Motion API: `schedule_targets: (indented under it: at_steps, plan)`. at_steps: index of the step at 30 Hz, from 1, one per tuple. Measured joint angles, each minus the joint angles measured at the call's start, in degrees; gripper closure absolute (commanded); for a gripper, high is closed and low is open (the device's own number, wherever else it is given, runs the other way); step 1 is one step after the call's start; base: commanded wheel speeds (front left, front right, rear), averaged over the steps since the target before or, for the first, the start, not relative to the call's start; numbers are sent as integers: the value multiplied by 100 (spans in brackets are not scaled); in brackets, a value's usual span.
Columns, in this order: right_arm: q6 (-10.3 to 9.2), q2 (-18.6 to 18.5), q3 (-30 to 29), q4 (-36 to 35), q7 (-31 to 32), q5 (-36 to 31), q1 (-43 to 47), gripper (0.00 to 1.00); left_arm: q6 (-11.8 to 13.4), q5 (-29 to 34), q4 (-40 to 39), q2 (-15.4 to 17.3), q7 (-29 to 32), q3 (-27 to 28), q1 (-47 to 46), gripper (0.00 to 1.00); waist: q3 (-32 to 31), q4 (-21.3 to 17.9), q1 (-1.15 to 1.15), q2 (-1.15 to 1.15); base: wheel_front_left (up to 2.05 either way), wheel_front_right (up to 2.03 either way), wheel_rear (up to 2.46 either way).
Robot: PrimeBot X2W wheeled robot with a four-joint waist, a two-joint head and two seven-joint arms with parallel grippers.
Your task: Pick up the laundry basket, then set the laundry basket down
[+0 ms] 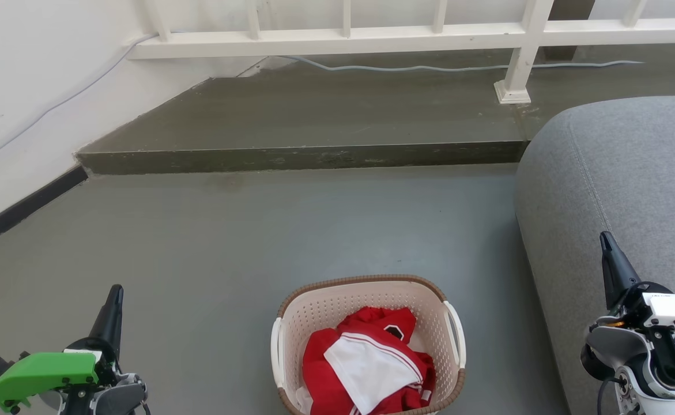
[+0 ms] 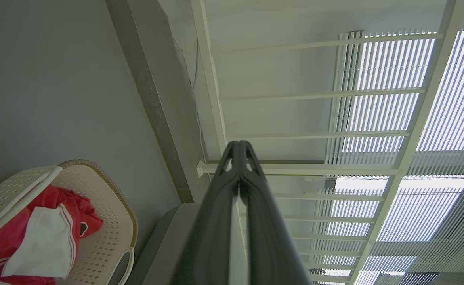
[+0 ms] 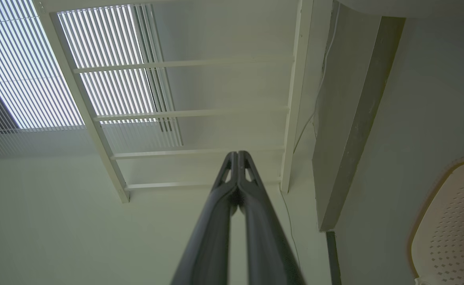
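Head view put the rounded cream plastic laundry basket [image 1: 337, 308], perforated walls under a brown woven-look rim, on the grey floor [image 1: 227, 242] low and centre, near the grey upholstered sofa [image 1: 619, 184]. A crumpled red and white garment [image 1: 372, 363] lay inside it. I had the left end effector [image 2: 239, 148] clenched on nothing, fingers pressed tip to tip. The right end effector [image 3: 237, 155] was likewise clenched and empty. Both sat well apart from the basket, one to either side. I judged the load light and soft and the shell stiff enough to lift, though its thin walls might flex if squeezed. The white left side handle [image 1: 276, 351] and white right side handle [image 1: 457, 334] looked the safest holds, taken together and kept level. Their smooth plastic could slip.
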Motion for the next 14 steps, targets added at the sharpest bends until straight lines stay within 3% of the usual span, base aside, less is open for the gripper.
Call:
schedule_targets:
  at_steps: [14]
  plan:
    - [0,15,-10,4,1,0,-1,100,0,0,1,-8,5,7,-1,100,0,0,0,0,0,0,0]
